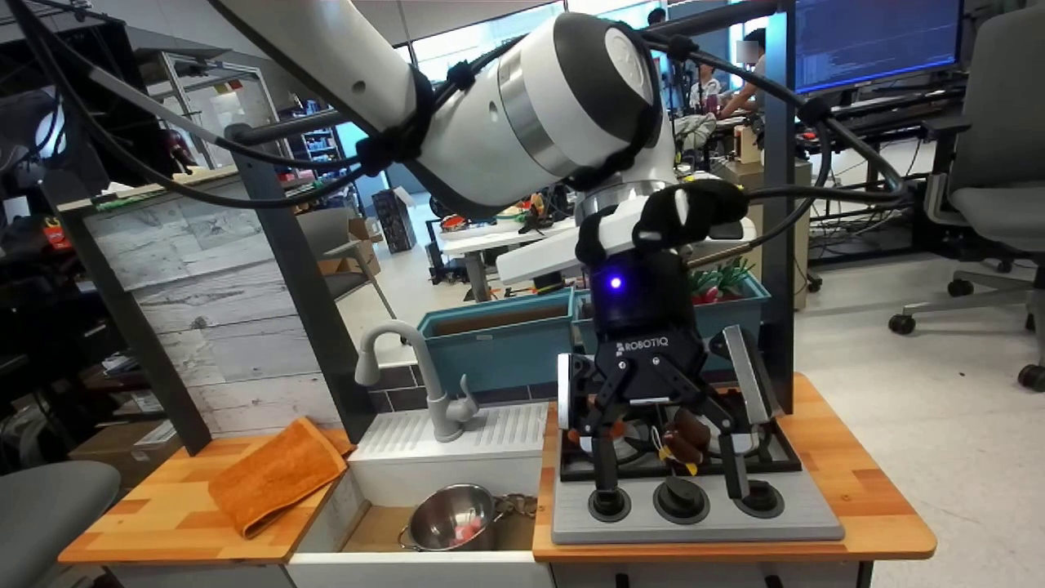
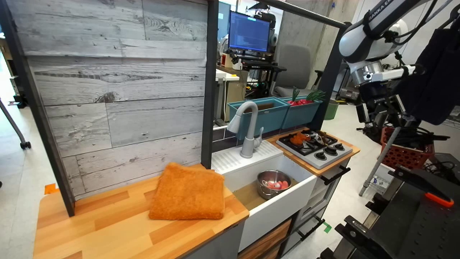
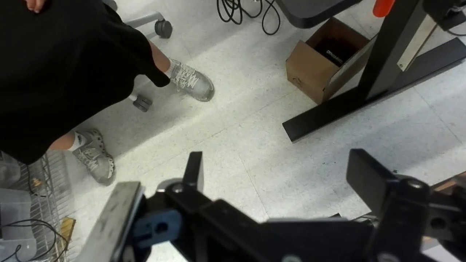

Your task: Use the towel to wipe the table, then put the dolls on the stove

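tool (image 3: 276,163) close up in the wrist view: fingers spread wide, nothing between them, floor (image 3: 236,120) in sight beyond. in an exterior view it hangs well out past the front edge of the bench (image 2: 107,230), off the end that carries the toy cooktop (image 1: 637,531).

orange towel (image 2: 187,196): on the bench section across the sink (image 2: 278,214), near the rear edge, one corner at the sink-side edge; overhang, cannot tell. looks folded, slightly rumpled. handling, my guess: light, limp, grippy pile, nothing to break. hold: pinch the front fold deep enough to catch every layer, then drag.

orange doll (image 2: 299,139) and brown doll (image 1: 686,438) sit on the toy cooktop; that part looks met, wiping probably left to do.

room: broad bare wood toward the front edge and outer end. tight side: sink drop, gooseneck faucet (image 2: 248,145) at its rear edge, dark post (image 2: 209,90) by the towel's rear corner, plank backboard (image 2: 125,86) behind.
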Tool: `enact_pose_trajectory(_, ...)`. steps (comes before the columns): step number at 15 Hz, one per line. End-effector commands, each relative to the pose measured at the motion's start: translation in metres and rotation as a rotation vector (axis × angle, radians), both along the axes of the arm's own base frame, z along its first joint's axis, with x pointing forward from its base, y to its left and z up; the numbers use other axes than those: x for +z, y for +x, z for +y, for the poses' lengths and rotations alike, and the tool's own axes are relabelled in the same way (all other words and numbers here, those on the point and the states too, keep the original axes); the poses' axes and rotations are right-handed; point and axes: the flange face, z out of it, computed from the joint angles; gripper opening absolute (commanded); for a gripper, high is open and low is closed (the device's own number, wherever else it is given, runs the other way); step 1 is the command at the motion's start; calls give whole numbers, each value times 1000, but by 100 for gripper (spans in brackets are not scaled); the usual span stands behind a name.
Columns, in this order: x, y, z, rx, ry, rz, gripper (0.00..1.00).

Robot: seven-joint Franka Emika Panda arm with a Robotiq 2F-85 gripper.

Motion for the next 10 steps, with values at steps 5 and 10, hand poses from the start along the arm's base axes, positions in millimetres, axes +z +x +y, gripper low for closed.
enact_pose_trajectory(5,-5,41,29,174,-16,-277,100)
enact_pose_trajectory(10,-36,72,135,381,83,-390,100)
